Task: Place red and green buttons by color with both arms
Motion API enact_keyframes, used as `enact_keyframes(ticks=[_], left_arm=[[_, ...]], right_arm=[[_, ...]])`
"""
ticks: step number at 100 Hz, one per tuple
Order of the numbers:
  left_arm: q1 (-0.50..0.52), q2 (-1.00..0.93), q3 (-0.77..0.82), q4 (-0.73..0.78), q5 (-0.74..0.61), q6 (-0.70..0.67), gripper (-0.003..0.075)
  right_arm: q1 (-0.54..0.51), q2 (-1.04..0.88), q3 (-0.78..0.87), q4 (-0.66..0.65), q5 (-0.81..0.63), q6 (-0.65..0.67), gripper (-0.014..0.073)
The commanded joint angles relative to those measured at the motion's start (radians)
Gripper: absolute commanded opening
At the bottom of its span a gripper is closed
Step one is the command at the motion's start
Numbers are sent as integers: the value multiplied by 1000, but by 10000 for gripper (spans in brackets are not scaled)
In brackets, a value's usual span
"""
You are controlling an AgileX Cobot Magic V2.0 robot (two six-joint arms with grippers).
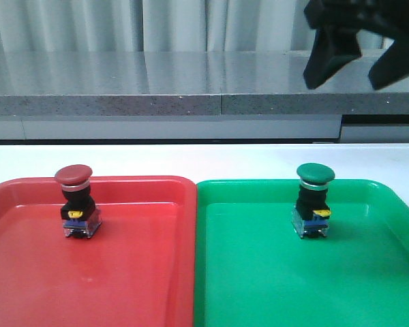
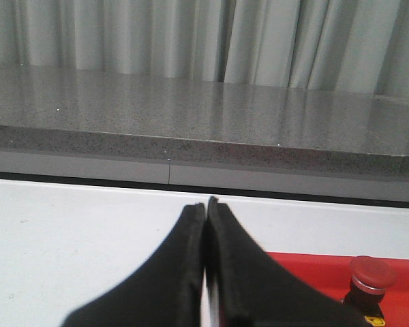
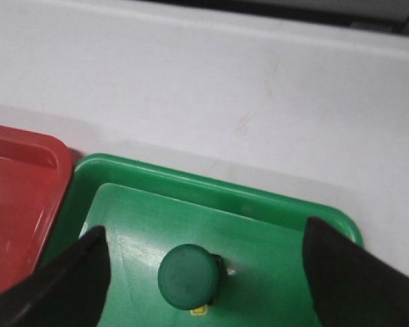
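Observation:
The red button [image 1: 77, 199] stands upright in the red tray [image 1: 136, 286], near its far left side. The green button [image 1: 313, 198] stands upright in the green tray [image 1: 368, 286], near its far edge. My right gripper [image 1: 358, 65] hangs open and empty high above the green tray. In the right wrist view its fingers [image 3: 61, 286] stand wide apart either side of the green button [image 3: 188, 274] below. My left gripper [image 2: 206, 208] is shut and empty over the white table; the red button [image 2: 369, 281] and red tray [image 2: 313, 272] lie off to its side. The left gripper is out of the front view.
The two trays sit side by side on a white table [image 1: 204, 160]. A grey speckled counter [image 1: 191, 92] and pale curtains [image 1: 157, 24] run behind the table. Bare white table [image 3: 225, 88] lies beyond the green tray's far rim [image 3: 218, 187].

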Motion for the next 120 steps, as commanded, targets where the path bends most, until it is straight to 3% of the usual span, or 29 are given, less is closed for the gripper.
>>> enact_keyframes(ticks=[1,23,54,81,110,120], left_arm=[[1,-30,43,2,-80,-7,-19],[1,-30,43,2,-80,-7,-19],[1,-30,43,2,-80,-7,-20],[1,-30,43,2,-80,-7,-19],[1,-30,43,2,-80,-7,-19],[1,-30,43,2,-80,-7,-19]], right_arm=[[-2,-95,-24,-53,-35,-1,581],[-19,-277,32,-126,-25,-1,581],[-171,-590,248,-132,-50,-1,581],[-186,-873,409,-134,-54,-1,581],[-186,-954,435,-134,-42,-1,578],[-186,-954,435,-134,-44,-1,518]])
